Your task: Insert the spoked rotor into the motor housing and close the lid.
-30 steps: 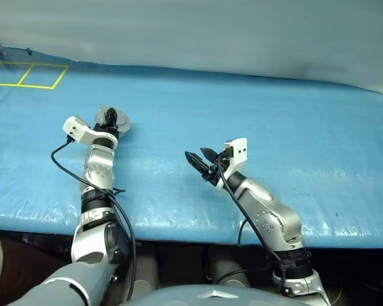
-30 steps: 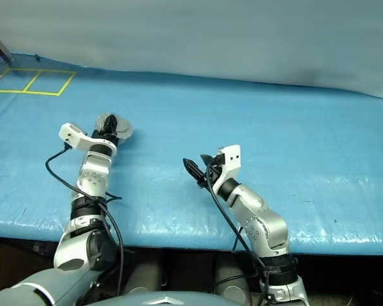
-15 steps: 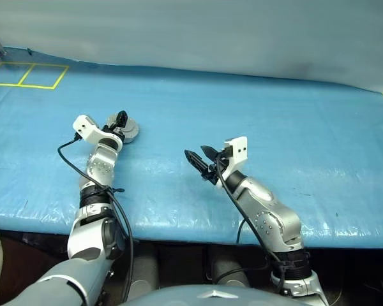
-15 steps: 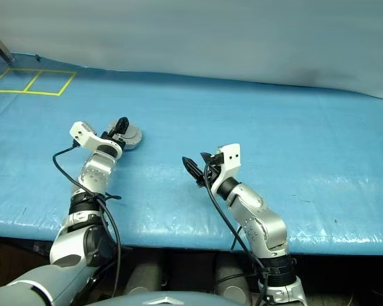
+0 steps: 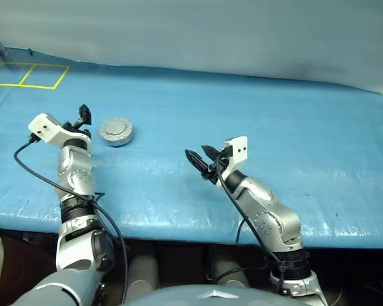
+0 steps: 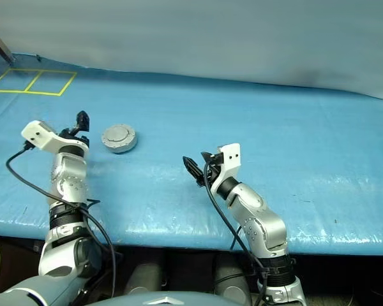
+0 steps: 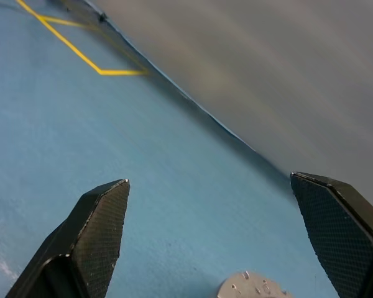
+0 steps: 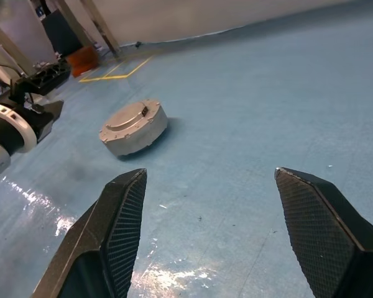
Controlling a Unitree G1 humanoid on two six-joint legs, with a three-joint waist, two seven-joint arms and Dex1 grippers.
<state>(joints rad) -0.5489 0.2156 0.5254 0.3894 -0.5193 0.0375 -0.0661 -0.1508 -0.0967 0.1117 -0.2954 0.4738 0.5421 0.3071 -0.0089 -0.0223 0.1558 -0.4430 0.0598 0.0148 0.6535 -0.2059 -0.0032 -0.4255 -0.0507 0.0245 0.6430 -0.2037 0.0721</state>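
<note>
Left eye view: a blue worktop runs wide under both arms, with a pale wall behind its far edge. The motor housing, a short round silver cup with the lid seated flat on top, sits on the left half of the worktop, roughly midway between near and far edges. The left claw hovers just to the left of the housing, apart from it, its forearm rising from the near edge and the wrist pointing toward the far edge. Yellow taped squares mark the far left corner. The right claw hangs near the worktop's middle, closer to the near edge, aimed to the left, well apart from the housing. Bare blue surface stretches to the right edge.

Right eye view: the same layout, with open worktop between the housing and the right claw.

Left wrist view: the two black fingers stand wide apart with nothing between them. The lid's top peeks in at the lower edge, and the worktop's far edge meets the wall beyond.

Right wrist view: the fingers are spread wide and hold nothing. The closed housing lies ahead on bare worktop, with the left claw beside it.
</note>
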